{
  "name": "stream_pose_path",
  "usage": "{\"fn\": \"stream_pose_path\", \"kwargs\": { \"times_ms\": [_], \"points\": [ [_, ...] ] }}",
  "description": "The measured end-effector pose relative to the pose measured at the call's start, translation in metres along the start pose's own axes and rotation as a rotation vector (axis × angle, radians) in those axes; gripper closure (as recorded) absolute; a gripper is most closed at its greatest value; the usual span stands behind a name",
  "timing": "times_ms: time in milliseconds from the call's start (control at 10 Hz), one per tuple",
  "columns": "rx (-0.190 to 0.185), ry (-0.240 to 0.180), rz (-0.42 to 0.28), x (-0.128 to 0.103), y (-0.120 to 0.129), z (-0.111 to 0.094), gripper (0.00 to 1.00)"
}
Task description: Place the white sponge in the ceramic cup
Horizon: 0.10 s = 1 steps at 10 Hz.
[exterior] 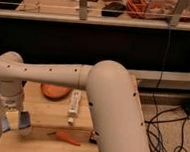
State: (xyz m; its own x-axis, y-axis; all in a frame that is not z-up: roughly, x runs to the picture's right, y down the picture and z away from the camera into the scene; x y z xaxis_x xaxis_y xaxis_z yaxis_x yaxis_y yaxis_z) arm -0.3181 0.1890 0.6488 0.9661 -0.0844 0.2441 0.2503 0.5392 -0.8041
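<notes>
The gripper hangs at a slight tilt at the left end of the wooden table, right over the cup. A pale, cream-coloured block sits between its fingers at about the level of the cup's rim; I take that to be part of the gripper, and the fingers are open, though the view here is soft.

So the task looks late in its course: the sponge is picked up, carried to the cup and let go, and what seems left is to pull the arm clear. Whether the sponge's bottom is already inside the mouth, I cannot tell.

The sponge itself I can't make out. Only part of the cup shows, a white rounded side peeking out at the gripper's lower right.

Elsewhere on the table, well apart from the cup, lie an orange dish, a long white bar and a carrot near the front edge.
</notes>
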Motion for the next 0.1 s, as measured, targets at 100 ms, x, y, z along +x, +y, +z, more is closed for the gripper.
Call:
{"fn": "stream_pose_path", "kwargs": {
  "times_ms": [100],
  "points": [
    [0.04,-0.01,0.008,-0.0012,0.0012,-0.0043,0.2]
  ]
}}
